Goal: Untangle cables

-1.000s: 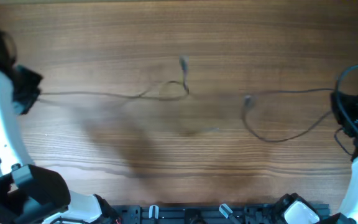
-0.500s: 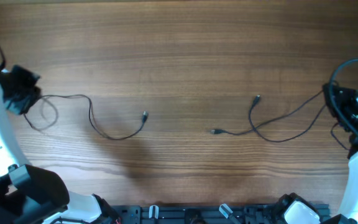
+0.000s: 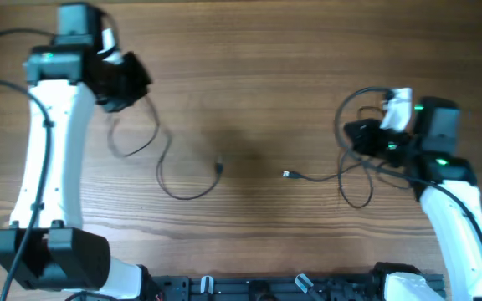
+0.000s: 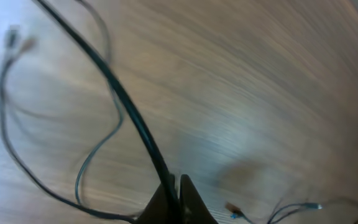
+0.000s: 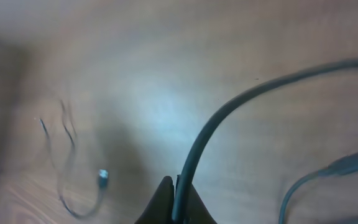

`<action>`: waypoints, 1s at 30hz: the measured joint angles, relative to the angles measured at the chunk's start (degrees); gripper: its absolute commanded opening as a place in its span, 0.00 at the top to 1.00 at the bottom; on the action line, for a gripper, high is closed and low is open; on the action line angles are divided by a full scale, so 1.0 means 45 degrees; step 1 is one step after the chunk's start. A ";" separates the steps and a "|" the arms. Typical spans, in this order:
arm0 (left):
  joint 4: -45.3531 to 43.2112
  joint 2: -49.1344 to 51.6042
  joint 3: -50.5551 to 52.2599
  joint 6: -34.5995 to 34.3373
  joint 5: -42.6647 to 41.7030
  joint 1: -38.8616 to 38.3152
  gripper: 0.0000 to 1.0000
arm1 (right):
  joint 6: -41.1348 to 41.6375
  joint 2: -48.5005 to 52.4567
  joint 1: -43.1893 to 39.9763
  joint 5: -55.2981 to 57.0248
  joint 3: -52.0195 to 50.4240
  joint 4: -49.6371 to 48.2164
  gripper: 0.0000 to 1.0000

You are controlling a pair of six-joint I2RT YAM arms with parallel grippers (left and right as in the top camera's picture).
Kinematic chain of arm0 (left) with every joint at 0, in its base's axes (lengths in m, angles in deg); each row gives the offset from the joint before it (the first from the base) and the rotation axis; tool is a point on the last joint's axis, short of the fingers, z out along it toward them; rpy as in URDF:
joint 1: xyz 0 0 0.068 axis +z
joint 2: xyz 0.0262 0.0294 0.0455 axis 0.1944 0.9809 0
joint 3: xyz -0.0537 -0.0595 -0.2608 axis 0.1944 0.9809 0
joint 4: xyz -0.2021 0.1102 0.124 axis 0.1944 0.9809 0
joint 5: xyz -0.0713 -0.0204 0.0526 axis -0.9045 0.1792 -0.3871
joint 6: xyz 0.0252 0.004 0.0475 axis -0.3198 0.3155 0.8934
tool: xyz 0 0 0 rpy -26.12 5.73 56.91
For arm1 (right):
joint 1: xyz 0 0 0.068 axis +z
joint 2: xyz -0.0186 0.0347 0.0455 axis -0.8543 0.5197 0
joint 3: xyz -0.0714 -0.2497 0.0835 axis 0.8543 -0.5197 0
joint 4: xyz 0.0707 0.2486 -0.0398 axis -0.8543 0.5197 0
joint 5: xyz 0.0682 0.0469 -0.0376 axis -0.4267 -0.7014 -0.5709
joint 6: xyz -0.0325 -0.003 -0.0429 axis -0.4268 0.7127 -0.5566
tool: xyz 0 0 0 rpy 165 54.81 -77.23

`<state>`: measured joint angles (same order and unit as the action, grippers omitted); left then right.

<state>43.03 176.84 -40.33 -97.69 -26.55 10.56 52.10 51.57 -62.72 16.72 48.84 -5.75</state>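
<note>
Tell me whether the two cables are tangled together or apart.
Apart. The overhead view shows the left cable and the right cable lying separately, with bare table between their plug ends.

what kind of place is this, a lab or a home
Probably a robot lab bench: white left arm and right arm at a wooden table, a black rail along its near edge, thin cables on it.

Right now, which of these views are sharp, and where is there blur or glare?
Overhead: sharp, evenly lit, thin black cables crisp on the wooden table. Left wrist: motion-smeared wood grain, bluish wash upper left. Right wrist: soft throughout, pale glare patch mid-frame, gripped cable fuzzy.
</note>
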 measured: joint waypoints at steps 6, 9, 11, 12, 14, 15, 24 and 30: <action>-0.0389 0.0015 0.0000 0.0005 0.0665 -0.1443 0.92 | -0.0223 0.1506 0.1394 0.1360 0.0010 0.0622 0.22; -0.0389 0.0092 0.0000 0.0005 0.0899 -0.1841 0.92 | -0.0073 0.2263 0.1554 0.1588 0.0010 0.0675 0.00; -0.0389 0.0199 0.0000 0.0005 0.0962 -0.1987 0.91 | -0.0034 0.2424 0.1554 0.1715 0.0010 0.0733 0.00; -0.0393 0.0272 0.0000 0.0010 0.0996 -0.2035 0.91 | -0.0019 0.2424 0.1554 0.1758 0.0039 0.0865 0.00; -0.0389 0.0432 0.0000 0.0010 0.1088 -0.2045 0.90 | 0.0034 0.2424 0.1554 0.1938 0.0219 0.1326 0.00; -0.0393 0.0539 0.0000 0.0010 0.1098 -0.2045 0.89 | 0.0087 0.2414 0.1554 0.2176 0.0413 0.1719 0.00; -0.0384 0.1438 0.0000 -0.0034 0.1137 -0.2045 0.93 | 0.1214 0.1967 0.1554 0.4391 0.1418 0.3551 0.00; -0.0389 0.1933 0.0000 -0.0364 0.1073 -0.2050 0.79 | 0.4537 0.2482 0.1554 0.5003 0.1345 0.4575 0.00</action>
<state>41.28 185.54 -40.33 -99.33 -21.72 1.34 72.52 62.74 -55.72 39.24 54.89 14.84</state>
